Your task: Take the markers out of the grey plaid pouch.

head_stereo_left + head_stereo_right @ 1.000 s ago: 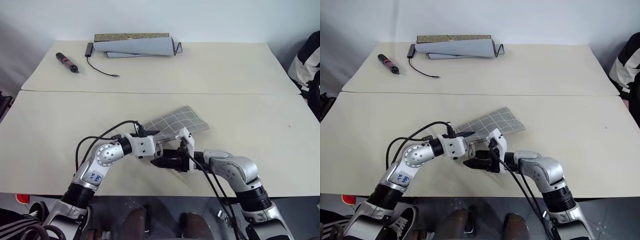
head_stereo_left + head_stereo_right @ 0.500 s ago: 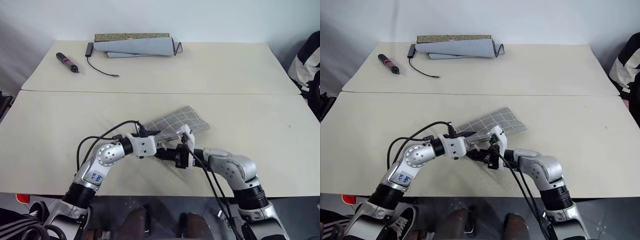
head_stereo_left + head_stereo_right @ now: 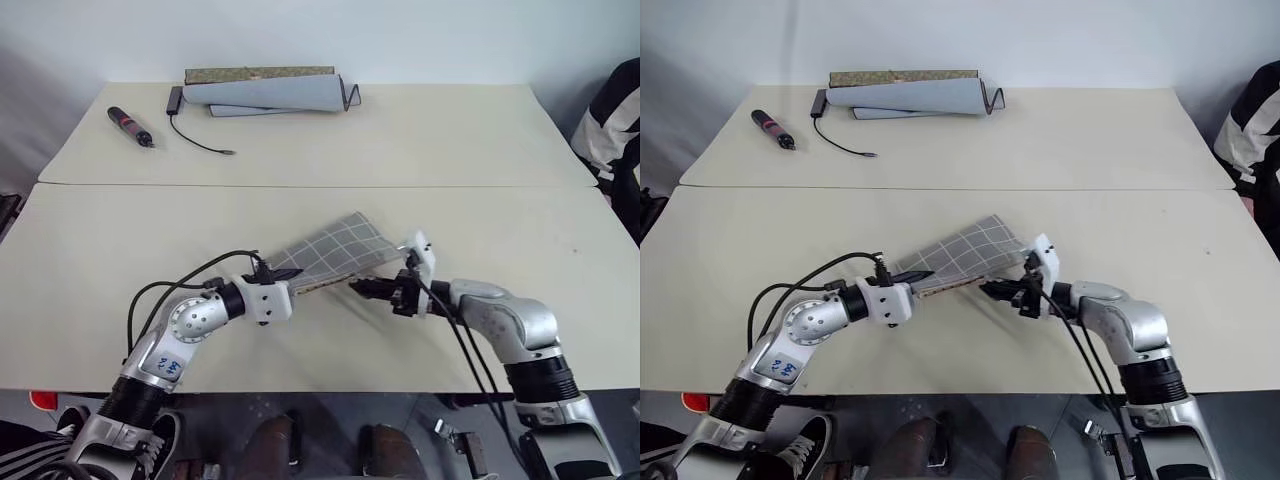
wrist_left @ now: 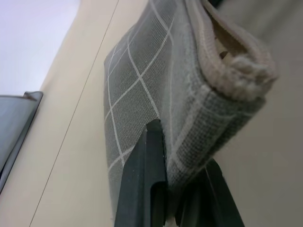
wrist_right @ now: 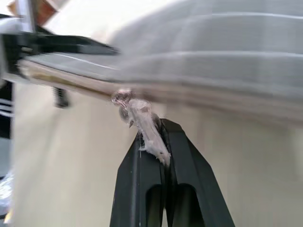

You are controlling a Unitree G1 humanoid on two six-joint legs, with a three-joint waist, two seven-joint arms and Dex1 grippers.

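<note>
My right gripper [image 3: 992, 290] has swung rightward, dragging the zip's loop pull [image 5: 142, 125], pinched tight. Left gripper [image 4: 182, 187] clamps the grey plaid pouch [image 3: 325, 250] by its near-left corner, lifted mid-table. Soft, light fabric; markers hidden inside.

Two beige tables [image 3: 300, 130] stand pushed together end to end. On the far one lies a rolled grey mat [image 3: 265, 92] near the back edge. Beside it, a black-and-red pen-like tool [image 3: 130, 125] and a thin black cable [image 3: 195, 140]. A person's striped sleeve [image 3: 610, 125] shows at the right edge.
</note>
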